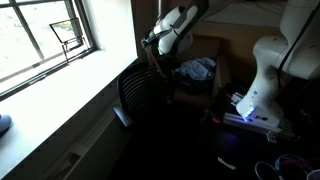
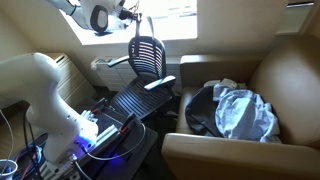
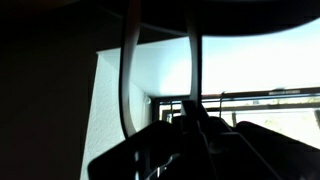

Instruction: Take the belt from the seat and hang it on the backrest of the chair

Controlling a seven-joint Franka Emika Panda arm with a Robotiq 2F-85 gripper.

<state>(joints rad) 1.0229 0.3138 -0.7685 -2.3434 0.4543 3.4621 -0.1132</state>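
A dark mesh office chair stands under the window; its backrest (image 2: 147, 55) and seat (image 2: 133, 101) show in an exterior view, and it shows dimly in the other (image 1: 136, 92). My gripper (image 2: 128, 13) is above the top of the backrest, also in an exterior view (image 1: 152, 42). It looks shut on the belt (image 3: 128, 70), whose two dark strands run from the fingers (image 3: 195, 125) across the wrist view against the bright window. In an exterior view the belt (image 2: 135, 28) hangs as a thin dark line from the gripper towards the backrest top.
A tan armchair (image 2: 285, 75) heaped with blue-grey clothes (image 2: 240, 108) stands beside the chair. The white robot base (image 2: 45, 95) with lit electronics (image 2: 105, 135) is on the other side. A window and sill (image 1: 50, 75) lie behind the chair.
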